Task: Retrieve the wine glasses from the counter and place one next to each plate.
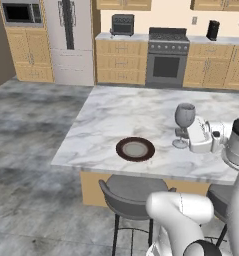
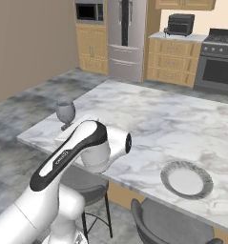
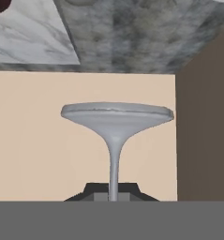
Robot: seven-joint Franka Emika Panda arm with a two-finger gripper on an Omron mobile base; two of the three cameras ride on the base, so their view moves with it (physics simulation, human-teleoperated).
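1 wine glass [image 1: 184,118] is in sight, greyish translucent glass with a rounded bowl, a thin stem and a round foot. It is held upright by the near edge of the marble island [image 1: 121,112], its foot in the air above the slab. The gripper [image 1: 183,133] is at its stem: in the hand view the 2 dark fingertips are drawn almost together around the thin stem, with the flared foot [image 3: 117,114] spread wide beyond them. So the fingers are closed on the glass.

2 plates lie flat on the same slab. The dark plate [image 1: 135,149] is round, brown-black with a paler centre, and sits near the island's front edge, close beside the glass but not touching it. The light plate [image 2: 187,179] is round and grey-white, farther along the same edge, well apart from the glass.

The island top is white marble with grey veins, on light wooden sides. 2 grey stools [image 1: 132,196] with curved backs stand under its front edge. Behind are light wooden cabinets, 1 steel fridge [image 1: 69,40], 1 oven range [image 1: 166,56] and 1 microwave [image 1: 22,13].
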